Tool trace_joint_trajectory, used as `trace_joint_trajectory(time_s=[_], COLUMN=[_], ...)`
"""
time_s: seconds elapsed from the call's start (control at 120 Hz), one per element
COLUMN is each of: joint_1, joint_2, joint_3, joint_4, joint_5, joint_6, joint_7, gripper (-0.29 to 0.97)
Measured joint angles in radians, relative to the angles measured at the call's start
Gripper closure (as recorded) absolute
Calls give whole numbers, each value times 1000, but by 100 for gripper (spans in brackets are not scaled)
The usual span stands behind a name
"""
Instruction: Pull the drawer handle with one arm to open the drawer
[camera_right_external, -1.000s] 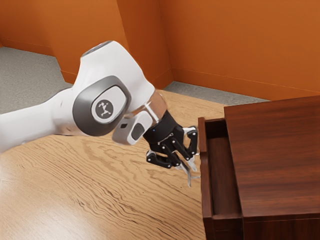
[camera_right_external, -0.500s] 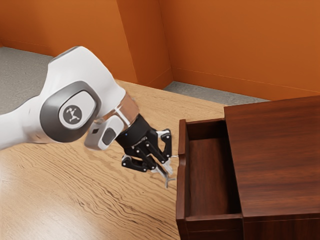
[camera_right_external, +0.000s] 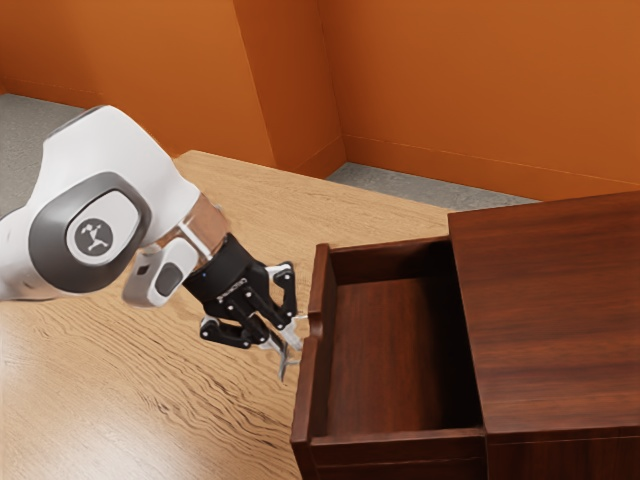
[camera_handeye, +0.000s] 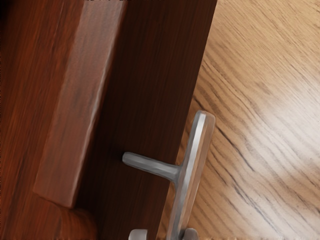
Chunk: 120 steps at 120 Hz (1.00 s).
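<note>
The desk (camera_right_external: 140, 400) is pale wood with a strong wavy grain, darker lines running across it toward 4 o'clock in the exterior view. Behind it, flat orange walls (camera_right_external: 480, 80) meet at a jutting corner near 12 o'clock. A strip of speckled grey floor (camera_right_external: 50, 150) shows at 10 o'clock and again along the wall's foot at 1 o'clock.

A dark reddish-brown cabinet (camera_right_external: 550, 320) sits on the desk at 4 o'clock. Its drawer (camera_right_external: 380, 350) stands well out toward 9 o'clock, the bare wooden bottom and inner walls open to view.

The white arm (camera_right_external: 120, 170) comes in from 9 o'clock. Its grey joint cap carries a small white emblem (camera_right_external: 90, 238), a figure-like mark rather than letters I can read.

The black hand (camera_right_external: 287, 342) sits just at 9 o'clock of the drawer's front panel, pinching the handle (camera_handeye: 196, 150) between its fingers. In the wrist view the handle is a slim brushed-metal bar on a short post (camera_handeye: 150, 166) standing off the dark drawer front. The pale fingertips (camera_handeye: 137, 234) flank the bar's near end, one on each side. Past the bar lies the desk's grain, and past the panel's top edge the drawer's lighter inside bottom (camera_handeye: 80, 100).
</note>
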Motion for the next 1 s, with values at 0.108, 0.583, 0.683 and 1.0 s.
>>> trace_joint_trajectory(time_s=[0.108,0.583,0.683,1.0], joint_1=[2,-3,0,-5], joint_2=[-22,-57,-59,-79], joint_3=[4,40,42,41], joint_4=[-16,-39,-38,267], joint_5=[11,32,32,113], joint_6=[-1,-13,-14,-163], joint_7=[2,10,11,-18], gripper=[72,65,59,43])
